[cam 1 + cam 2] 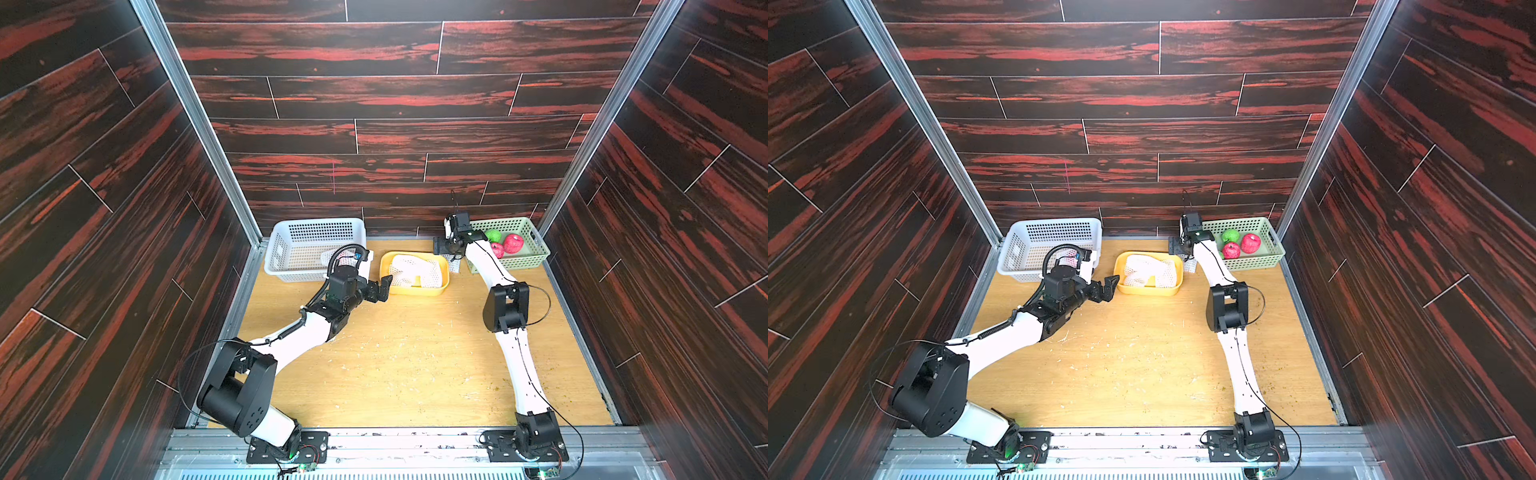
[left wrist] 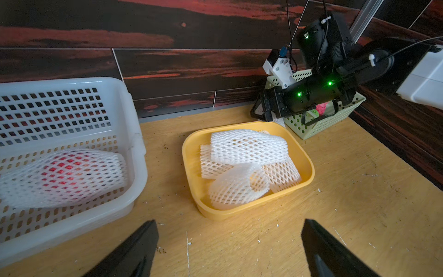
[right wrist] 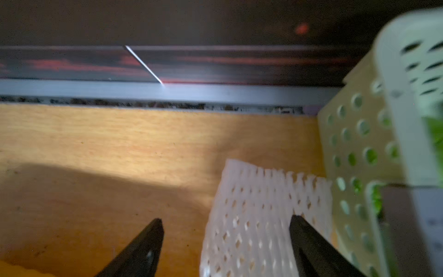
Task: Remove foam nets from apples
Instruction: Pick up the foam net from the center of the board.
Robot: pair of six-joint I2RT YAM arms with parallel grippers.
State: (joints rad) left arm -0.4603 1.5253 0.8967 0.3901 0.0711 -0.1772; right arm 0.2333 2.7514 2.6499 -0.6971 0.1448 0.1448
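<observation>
Several empty white foam nets (image 2: 247,153) are piled in the yellow tray (image 2: 309,167), in both top views (image 1: 415,270) (image 1: 1150,270). One more foam net (image 3: 261,215) lies flat on the table beside the green basket (image 3: 354,144). My right gripper (image 3: 225,225) is open over it, and the net lies between the jaws, close to one finger. A red apple in its foam net (image 2: 64,177) lies in the white basket (image 2: 134,134). Bare apples sit in the green basket (image 1: 528,259): one green (image 1: 493,235), two red (image 1: 513,243) (image 1: 497,250). My left gripper (image 2: 230,239) is open and holds nothing, just short of the yellow tray's near edge (image 1: 385,286).
The white basket (image 1: 286,266) stands at the back left and the green basket at the back right against the wall. The yellow tray (image 1: 415,293) lies between them. The right arm's wrist (image 2: 309,93) hangs between the tray and the green basket. White flecks dot the wooden tabletop (image 1: 415,357).
</observation>
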